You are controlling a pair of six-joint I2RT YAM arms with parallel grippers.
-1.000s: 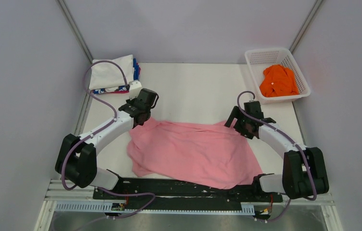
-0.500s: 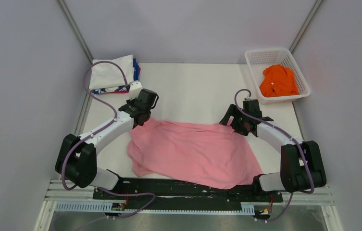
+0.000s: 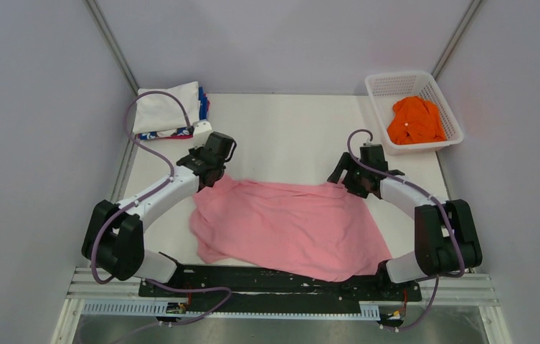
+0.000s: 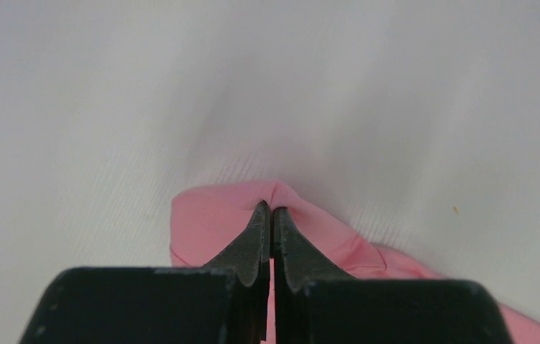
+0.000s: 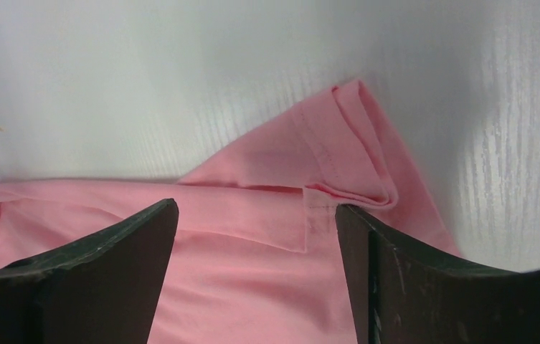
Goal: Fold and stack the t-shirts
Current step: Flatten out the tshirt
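The light pink t-shirt (image 3: 288, 226) lies spread and rumpled across the near middle of the table. My left gripper (image 3: 211, 174) is shut on its far left corner; the left wrist view shows the pink cloth (image 4: 209, 222) pinched between the closed tips (image 4: 272, 209). My right gripper (image 3: 343, 180) is open over the shirt's far right corner; in the right wrist view the jaws straddle a folded hemmed edge (image 5: 338, 158), with the gripper (image 5: 256, 211) just above the cloth. An orange t-shirt (image 3: 415, 120) lies in the basket. Folded white (image 3: 166, 109) and blue/red shirts (image 3: 203, 104) are stacked at the far left.
A white mesh basket (image 3: 383, 86) stands at the far right corner of the table (image 3: 288, 136). Grey walls enclose the left, back and right. A black rail with the arm bases (image 3: 281, 283) runs along the near edge.
My right gripper has moved left and slightly away, arriving over the shirt's far right corner. The left gripper and the shirt have stayed in place.
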